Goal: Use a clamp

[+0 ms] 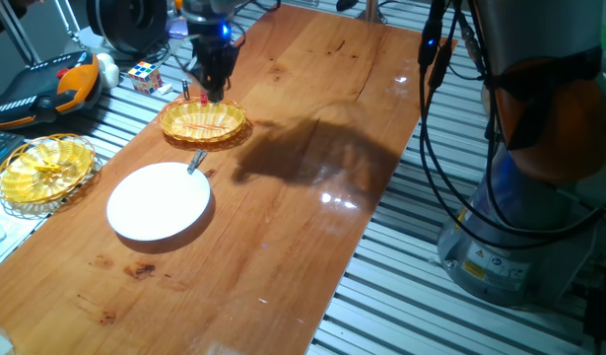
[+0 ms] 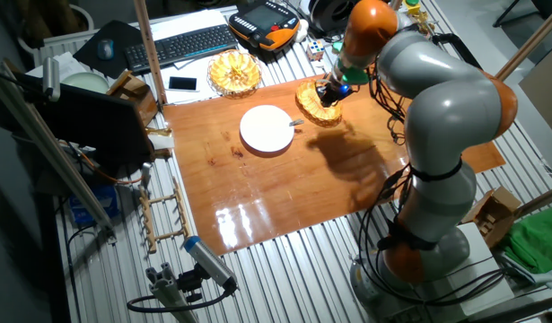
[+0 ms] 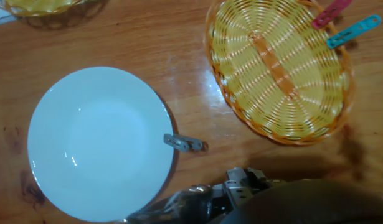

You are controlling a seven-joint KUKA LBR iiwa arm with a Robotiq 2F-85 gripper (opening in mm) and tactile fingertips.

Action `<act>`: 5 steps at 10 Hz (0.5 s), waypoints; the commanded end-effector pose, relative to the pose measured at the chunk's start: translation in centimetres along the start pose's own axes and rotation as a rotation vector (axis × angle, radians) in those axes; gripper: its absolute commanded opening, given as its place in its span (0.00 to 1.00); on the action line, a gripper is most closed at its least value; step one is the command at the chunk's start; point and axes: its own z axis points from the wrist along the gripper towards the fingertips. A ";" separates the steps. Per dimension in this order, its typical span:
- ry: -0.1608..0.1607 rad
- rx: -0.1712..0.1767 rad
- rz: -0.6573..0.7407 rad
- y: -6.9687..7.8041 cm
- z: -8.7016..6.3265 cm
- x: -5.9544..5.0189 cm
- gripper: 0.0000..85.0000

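Note:
The clamp (image 3: 182, 144), a small pale grey clip, is clipped on the right rim of the white plate (image 3: 85, 149) and sticks out over the wood. It also shows in one fixed view (image 1: 196, 163) and in the other fixed view (image 2: 296, 123). The plate (image 1: 155, 207) lies on the wooden table. My gripper (image 1: 213, 91) hangs above the far rim of the orange wicker basket (image 1: 204, 123), apart from the clamp. Its fingertips are too dark and small to read. The hand view shows only hardware at the bottom edge.
A red peg (image 3: 331, 14) and a teal peg (image 3: 353, 31) sit on the rim of the basket (image 3: 284, 93). A second yellow basket (image 1: 46, 170) lies left of the table. A Rubik's cube (image 1: 145, 75) and a teach pendant (image 1: 46, 87) lie behind it. The robot base (image 1: 519, 247) stands at the right.

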 end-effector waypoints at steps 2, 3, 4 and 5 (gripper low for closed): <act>-0.003 0.039 0.005 -0.1 -0.7 0.5 0.01; -0.006 0.057 0.003 -0.2 -1.0 0.9 0.01; -0.005 0.065 -0.004 -0.2 -1.2 1.2 0.01; 0.000 0.066 -0.013 -0.2 -1.6 1.5 0.01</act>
